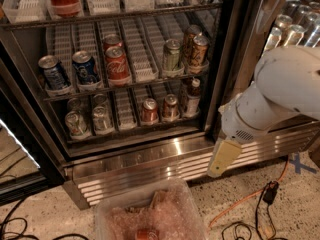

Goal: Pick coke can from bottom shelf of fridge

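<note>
The fridge (226,59) stands open in the camera view, above its ribbed steel base (150,166). On the bottom shelf (131,130) a small red coke can (149,110) with a silver top stands upright near the middle. A darker brownish-red can (170,107) stands just right of it. My gripper (224,157) hangs from the white arm (280,91), pointing down in front of the steel base. It is to the right of and below the coke can, well apart from it and outside the shelf, with nothing seen in it.
Silver cans (77,124) stand at the shelf's left and a dark bottle (192,96) at its right. The rack above holds blue cans (85,66), red Coca-Cola cans (117,64) and others. A clear plastic bin (117,216) and cables (240,206) lie on the floor.
</note>
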You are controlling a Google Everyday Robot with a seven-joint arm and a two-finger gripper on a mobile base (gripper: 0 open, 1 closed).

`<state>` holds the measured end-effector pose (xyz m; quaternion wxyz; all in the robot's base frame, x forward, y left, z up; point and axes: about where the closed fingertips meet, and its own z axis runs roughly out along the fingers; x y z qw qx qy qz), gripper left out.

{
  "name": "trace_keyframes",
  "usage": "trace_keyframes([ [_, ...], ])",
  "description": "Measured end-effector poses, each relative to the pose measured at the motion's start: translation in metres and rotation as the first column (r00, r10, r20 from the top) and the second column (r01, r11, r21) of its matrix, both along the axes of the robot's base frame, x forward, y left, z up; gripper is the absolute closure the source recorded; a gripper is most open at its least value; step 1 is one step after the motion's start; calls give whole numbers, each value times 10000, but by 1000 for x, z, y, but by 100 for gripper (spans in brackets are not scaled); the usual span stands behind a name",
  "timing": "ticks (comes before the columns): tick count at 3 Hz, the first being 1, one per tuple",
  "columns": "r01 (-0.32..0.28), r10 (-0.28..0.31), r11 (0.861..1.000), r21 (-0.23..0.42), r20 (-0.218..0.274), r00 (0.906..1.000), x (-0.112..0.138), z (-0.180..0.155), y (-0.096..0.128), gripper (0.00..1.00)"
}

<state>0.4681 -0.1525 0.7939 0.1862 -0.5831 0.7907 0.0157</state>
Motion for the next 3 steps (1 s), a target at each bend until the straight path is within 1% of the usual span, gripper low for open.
trace_keyframes([
  [1, 308, -317, 9994, -181, -558, 9979, 10, -54, 11, 0],
  [2, 666, -684, 9975, -232, -885, 9937, 14, -105, 25, 0],
  [3, 1269, -1237, 9917, 187, -1248, 9844, 18, -148, 35, 0],
])
